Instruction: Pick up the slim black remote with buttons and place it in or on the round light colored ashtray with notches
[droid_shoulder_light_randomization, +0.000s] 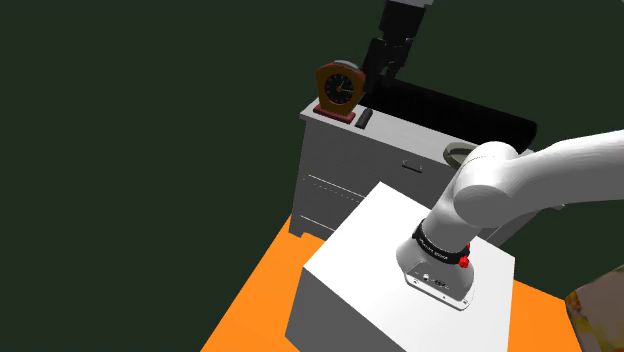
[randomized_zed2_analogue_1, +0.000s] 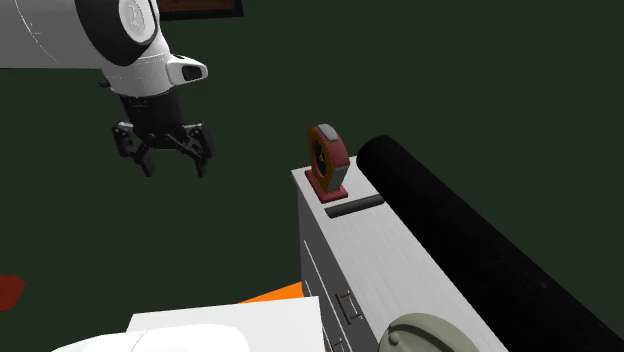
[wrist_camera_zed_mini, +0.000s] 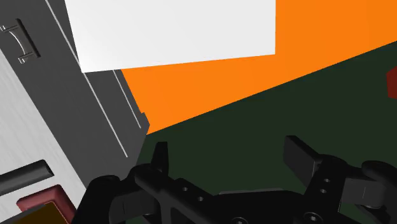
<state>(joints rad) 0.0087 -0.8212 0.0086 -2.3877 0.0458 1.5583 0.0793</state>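
Note:
The slim black remote (randomized_zed2_analogue_1: 355, 207) lies flat on the grey cabinet top (randomized_zed2_analogue_1: 370, 250), just in front of a red-framed clock (randomized_zed2_analogue_1: 328, 160). It also shows in the shoulder view as a dark bar (droid_shoulder_light_randomization: 366, 118) beside the clock (droid_shoulder_light_randomization: 337, 90). The round light ashtray (randomized_zed2_analogue_1: 425, 335) sits at the other end of the same top; the arm partly hides the ashtray (droid_shoulder_light_randomization: 458, 152) in the shoulder view. My gripper (randomized_zed2_analogue_1: 172, 165) hangs open and empty in the air, off the cabinet's side and higher than its top. In the wrist view the gripper (wrist_camera_zed_mini: 229, 156) has its fingers wide apart, with the remote (wrist_camera_zed_mini: 25, 175) off to one side.
A long black cylinder (randomized_zed2_analogue_1: 470, 250) runs along the cabinet's back edge. The cabinet front has drawers with handles (droid_shoulder_light_randomization: 415, 165). My white stand (droid_shoulder_light_randomization: 400, 270) sits on an orange floor patch (droid_shoulder_light_randomization: 260, 290) close to the cabinet. Dark green wall surrounds the scene.

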